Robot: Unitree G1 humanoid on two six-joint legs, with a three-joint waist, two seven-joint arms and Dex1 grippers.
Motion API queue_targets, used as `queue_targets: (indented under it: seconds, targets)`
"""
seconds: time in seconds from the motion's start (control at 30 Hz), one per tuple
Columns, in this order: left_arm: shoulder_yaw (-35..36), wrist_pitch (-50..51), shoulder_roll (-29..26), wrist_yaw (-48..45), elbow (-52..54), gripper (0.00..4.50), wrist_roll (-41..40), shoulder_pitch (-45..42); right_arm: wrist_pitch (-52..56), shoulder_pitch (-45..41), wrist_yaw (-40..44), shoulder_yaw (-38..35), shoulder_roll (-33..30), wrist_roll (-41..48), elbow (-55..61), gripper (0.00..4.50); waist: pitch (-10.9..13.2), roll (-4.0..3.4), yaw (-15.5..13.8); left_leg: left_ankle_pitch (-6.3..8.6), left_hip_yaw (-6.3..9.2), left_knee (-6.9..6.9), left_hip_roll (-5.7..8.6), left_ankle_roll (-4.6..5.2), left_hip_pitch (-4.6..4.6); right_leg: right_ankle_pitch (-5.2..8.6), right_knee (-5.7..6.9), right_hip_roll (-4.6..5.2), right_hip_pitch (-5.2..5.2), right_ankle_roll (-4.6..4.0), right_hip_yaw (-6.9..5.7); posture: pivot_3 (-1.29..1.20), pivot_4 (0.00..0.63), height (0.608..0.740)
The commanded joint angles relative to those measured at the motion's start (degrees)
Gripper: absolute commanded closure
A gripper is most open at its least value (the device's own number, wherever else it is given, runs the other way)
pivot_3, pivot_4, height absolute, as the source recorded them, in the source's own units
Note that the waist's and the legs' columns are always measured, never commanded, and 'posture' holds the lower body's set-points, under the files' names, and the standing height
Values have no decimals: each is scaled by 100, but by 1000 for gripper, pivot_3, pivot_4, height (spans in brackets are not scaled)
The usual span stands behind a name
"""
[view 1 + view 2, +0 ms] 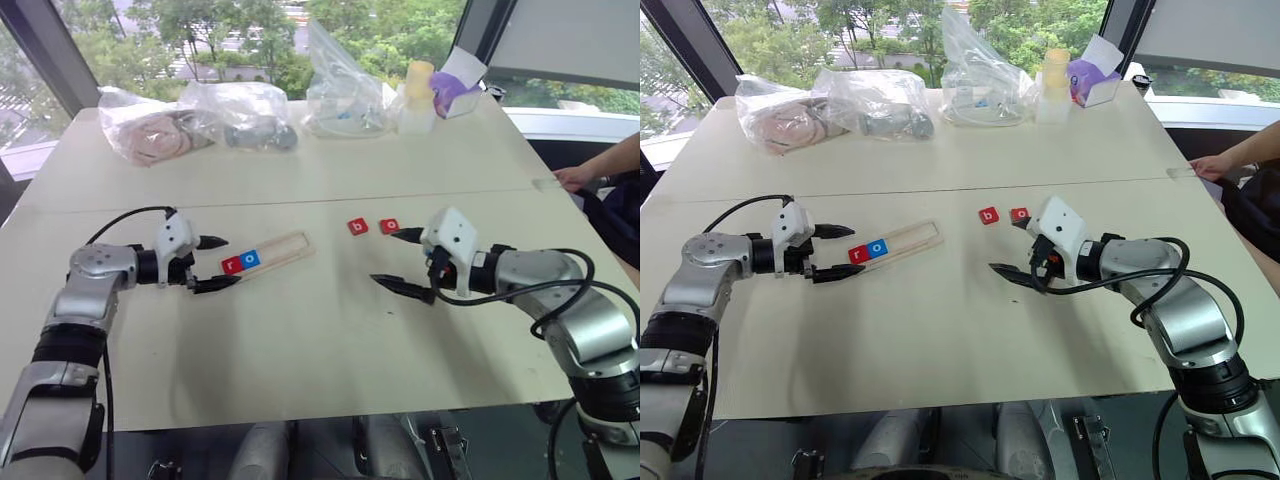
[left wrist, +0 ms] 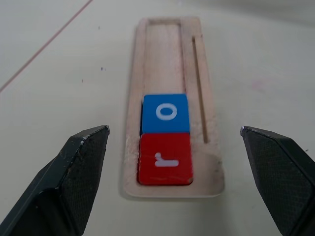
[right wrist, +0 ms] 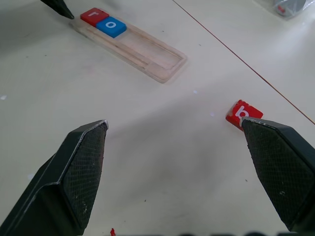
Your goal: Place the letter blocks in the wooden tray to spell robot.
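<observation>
The wooden tray (image 1: pixel 285 247) lies left of the table's centre, with a red "r" block (image 1: pixel 231 264) and a blue "o" block (image 1: pixel 250 259) side by side at its left end. The rest of it is bare. My left gripper (image 1: pixel 232 260) stands open just off that end, its fingers (image 2: pixel 81 162) on either side of the tray's end, touching nothing. Two red blocks, "b" (image 1: pixel 357 227) and "o" (image 1: pixel 390 226), lie loose on the table to the tray's right. My right gripper (image 1: pixel 383 256) hangs open and empty just right of them, one fingertip (image 3: pixel 275 152) close by the "o" block.
Clear plastic bags (image 1: pixel 200 120) with contents, a pale bottle (image 1: pixel 418 95) and a purple-and-white box (image 1: pixel 455 92) stand along the table's far edge. A person's hand (image 1: pixel 575 178) rests at the table's right edge. The table's front edge runs close below both arms.
</observation>
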State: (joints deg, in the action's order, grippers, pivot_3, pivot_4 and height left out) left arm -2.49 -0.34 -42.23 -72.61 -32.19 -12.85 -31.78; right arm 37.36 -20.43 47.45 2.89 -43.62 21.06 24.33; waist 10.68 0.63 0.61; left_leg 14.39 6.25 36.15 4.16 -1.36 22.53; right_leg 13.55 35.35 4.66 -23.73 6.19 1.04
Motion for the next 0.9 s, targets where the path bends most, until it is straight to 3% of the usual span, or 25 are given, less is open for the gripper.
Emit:
queue_targets:
  seconds: [0.03, 0.57, 0.7, 0.9]
  targets:
    - [-1, -375, 64, -122, -510, 0, 166, -260, 50, -6, -55, -116, -27, 75, 336, 43, 0, 0, -1, 0, -1, 1, 0, 0, 0, 0, 3, 0, 0, 0, 1, 0, 150, 740]
    - [-276, -1000, 375, 102, -2021, 0, 935, -637, 311, 179, -303, -289, -26, 157, 657, 43, -7, -6, -4, -1, -1, 10, 2, 0, -13, -1, 25, 0, 8, 1, 0, 0, 150, 740]
    - [-276, -1062, 460, 100, -2156, 1308, 959, -685, 314, 170, -331, -282, -13, 151, 654, 0, -11, -6, -3, -1, 0, 23, 2, 0, -24, 0, 43, 0, 19, 1, -1, 0, 150, 740]
    - [-320, -1196, 558, -41, -1865, 1393, 931, -461, 326, 150, -370, -305, -10, 165, 639, 0, -13, -9, -8, -1, 1, 41, 2, 0, -24, 1, 62, 0, 19, 1, 0, 0, 150, 740]
